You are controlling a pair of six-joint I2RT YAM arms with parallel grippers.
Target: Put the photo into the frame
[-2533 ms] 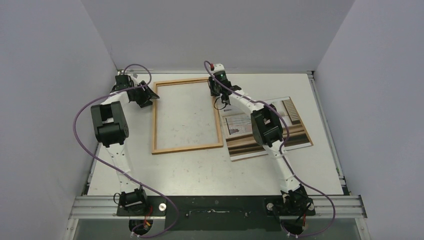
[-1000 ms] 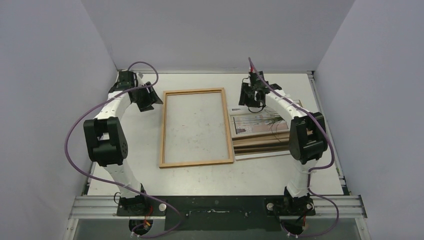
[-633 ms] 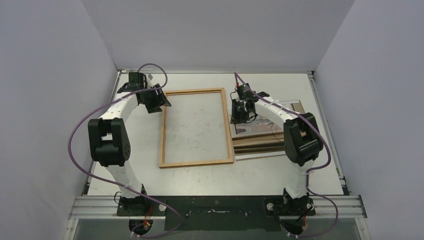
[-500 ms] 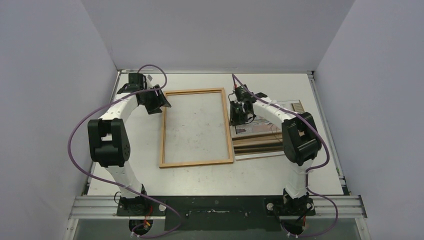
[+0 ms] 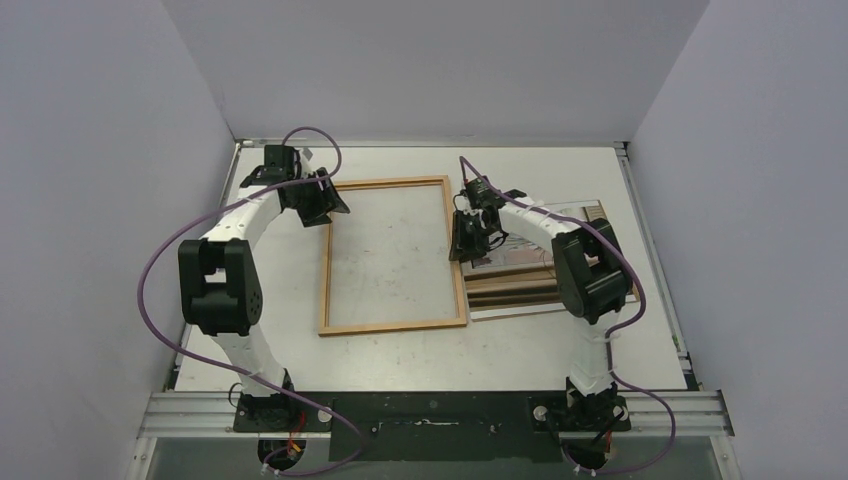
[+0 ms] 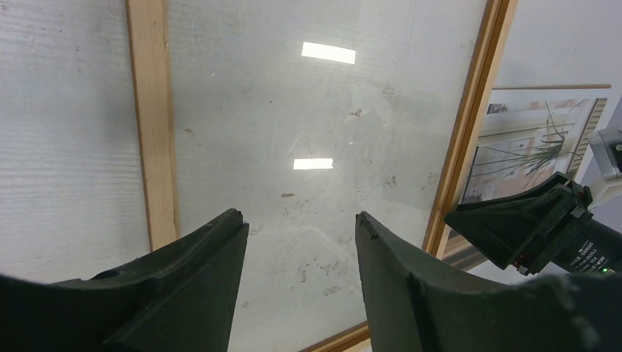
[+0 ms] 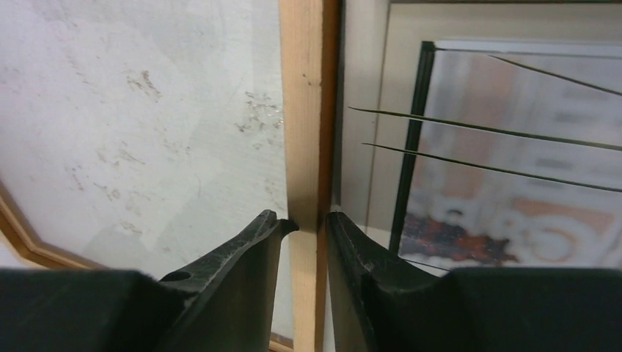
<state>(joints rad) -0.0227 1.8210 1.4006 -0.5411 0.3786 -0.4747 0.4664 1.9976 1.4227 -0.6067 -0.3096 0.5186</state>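
Since the earliest view, frame (image 5: 395, 327) sits further right and squarer on the table (image 5: 420, 365); right gripper (image 7: 312, 220) has come from the far end onto the frame's right rail. Photo (image 7: 528, 169) lies face up just right of that rail, on a brown board (image 5: 510, 292). Its long axis looks to run left-right, crosswise to the frame's near-far one. Right arm is nearer; photo lies to that gripper's right. Right fingers straddle the rail with a narrow gap; pinching or hovering, cannot tell. Left gripper (image 6: 301, 220) is roughly half open, holding nothing, over the frame's far-left corner.
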